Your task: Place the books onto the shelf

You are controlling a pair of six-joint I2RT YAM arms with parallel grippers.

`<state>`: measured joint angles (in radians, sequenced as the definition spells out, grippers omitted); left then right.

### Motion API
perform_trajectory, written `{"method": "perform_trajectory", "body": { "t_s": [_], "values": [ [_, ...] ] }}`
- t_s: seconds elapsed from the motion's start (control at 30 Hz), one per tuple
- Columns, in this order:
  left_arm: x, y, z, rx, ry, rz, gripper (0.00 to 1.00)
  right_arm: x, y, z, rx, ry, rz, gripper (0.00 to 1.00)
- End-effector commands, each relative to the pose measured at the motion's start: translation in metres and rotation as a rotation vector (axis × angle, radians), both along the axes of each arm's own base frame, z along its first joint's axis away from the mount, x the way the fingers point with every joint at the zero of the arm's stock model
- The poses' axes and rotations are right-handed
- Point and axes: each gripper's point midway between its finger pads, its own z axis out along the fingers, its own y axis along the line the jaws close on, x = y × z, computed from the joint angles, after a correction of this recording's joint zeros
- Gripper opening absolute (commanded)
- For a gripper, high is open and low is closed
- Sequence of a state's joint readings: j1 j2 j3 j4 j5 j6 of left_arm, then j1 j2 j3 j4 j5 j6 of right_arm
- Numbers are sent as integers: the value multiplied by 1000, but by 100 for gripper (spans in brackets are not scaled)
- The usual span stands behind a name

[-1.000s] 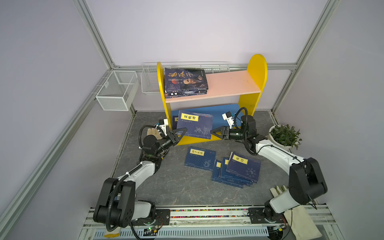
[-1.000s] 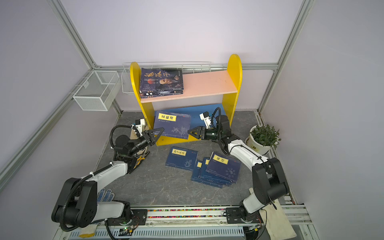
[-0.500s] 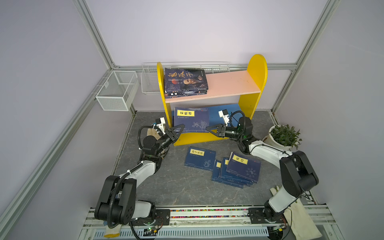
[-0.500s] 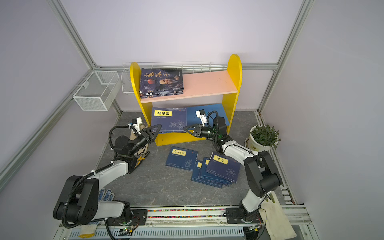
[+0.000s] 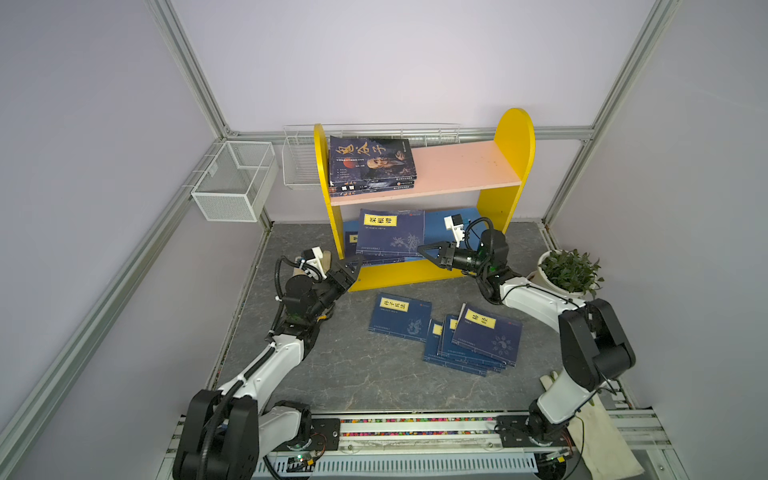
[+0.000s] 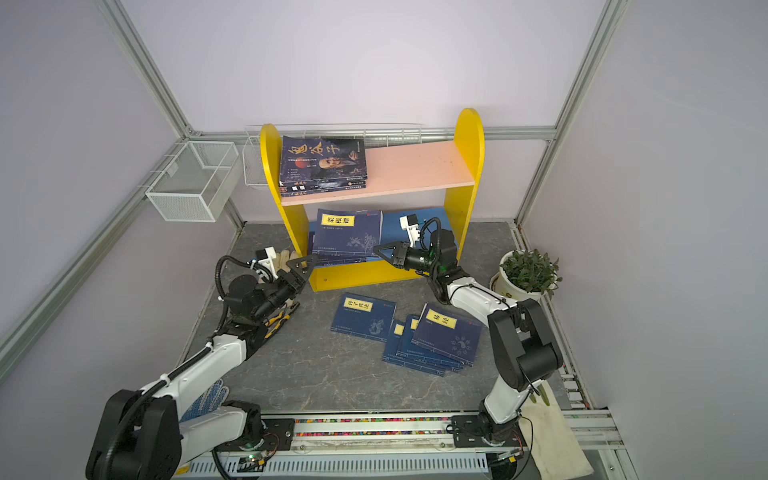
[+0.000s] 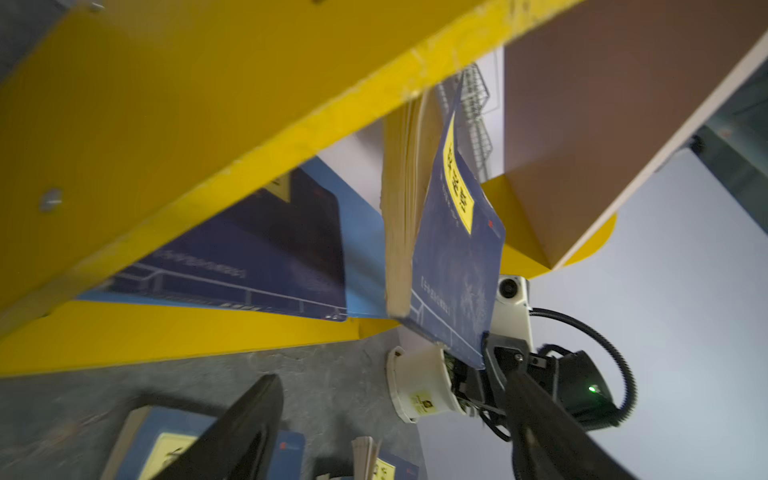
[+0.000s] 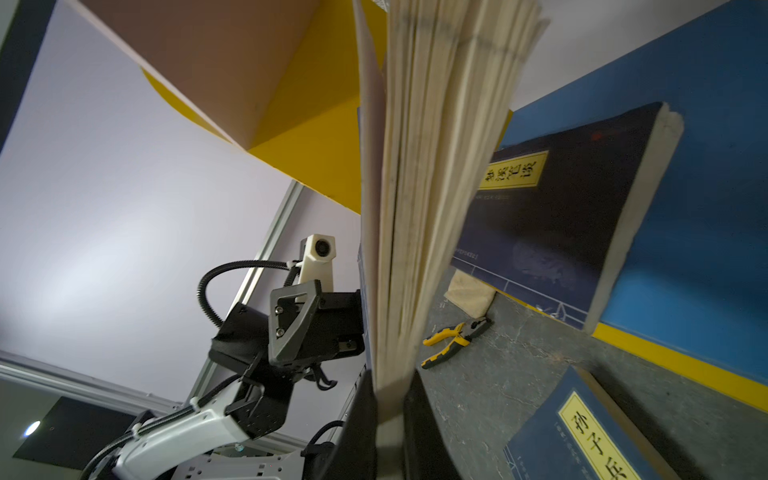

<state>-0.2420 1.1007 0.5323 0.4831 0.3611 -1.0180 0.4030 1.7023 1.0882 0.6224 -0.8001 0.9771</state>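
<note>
At the shelf's left front corner the left gripper stands released, jaws spread, just clear of the book. That book tilts over the shelf's lower board, probably to slide in above a second book. The right gripper clamps its right edge, carrying it alone. More books lie before the shelf.
</note>
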Motion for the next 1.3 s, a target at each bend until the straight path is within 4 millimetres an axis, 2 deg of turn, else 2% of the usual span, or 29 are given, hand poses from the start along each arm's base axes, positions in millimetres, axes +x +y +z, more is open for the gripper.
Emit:
{"method": "perform_trajectory", "body": {
  "t_s": [0.0,0.07,0.17,0.43,0.97,1.17,1.27],
  "values": [
    [-14,70,-79,229,300,346,84,11,2,-11,-97,-21,-11,8],
    [-28,102,-97,249,387,472,83,17,3,-21,-138,-1,-14,8],
    [-43,122,-115,210,452,544,82,27,8,-30,-151,18,-9,8],
    [-48,120,-128,206,484,519,81,43,29,-40,-143,54,60,9],
    [-44,114,-135,213,502,485,80,42,56,-68,-172,142,129,10],
    [-43,112,-135,210,505,475,80,44,64,-75,-245,127,101,14],
    [-43,111,-135,206,504,471,80,44,63,-74,-319,93,66,20]
  ]
}}
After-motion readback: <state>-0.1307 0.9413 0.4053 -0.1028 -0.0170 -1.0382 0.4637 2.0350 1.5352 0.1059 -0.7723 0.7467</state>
